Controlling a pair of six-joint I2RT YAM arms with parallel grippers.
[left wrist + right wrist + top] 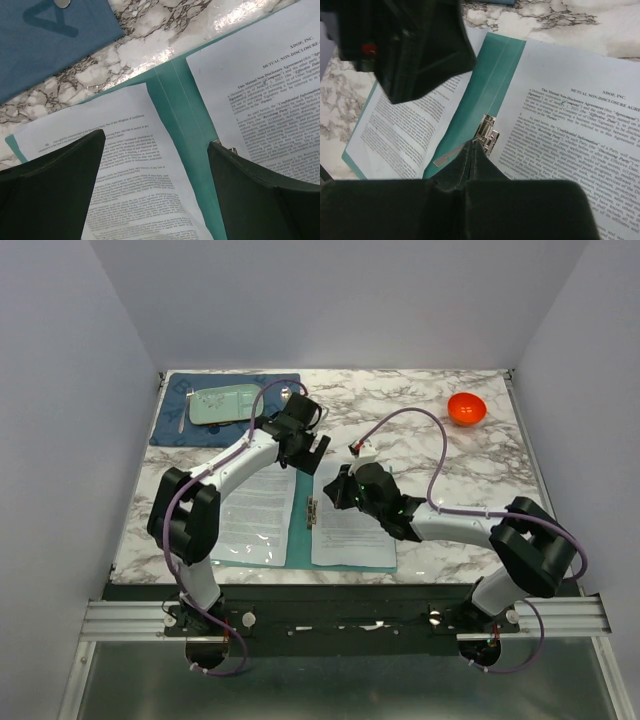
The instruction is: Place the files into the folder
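The teal folder [299,530] lies open on the marble table in front of the arms. One printed sheet [255,508] lies on its left half and another [352,533] on its right half. A small metal clip [311,512] sits at the spine. My left gripper [310,452] is open and empty, hovering over the folder's far edge. In the left wrist view [156,137] it is above the left sheet [125,150] and the spine [175,95]. My right gripper [472,143] is shut, with its tips in the air above the folder.
A dark blue placemat [170,425] at the back left carries a pale green dish [222,405]. An orange bowl [466,408] stands at the back right. Grey walls close in the table on three sides.
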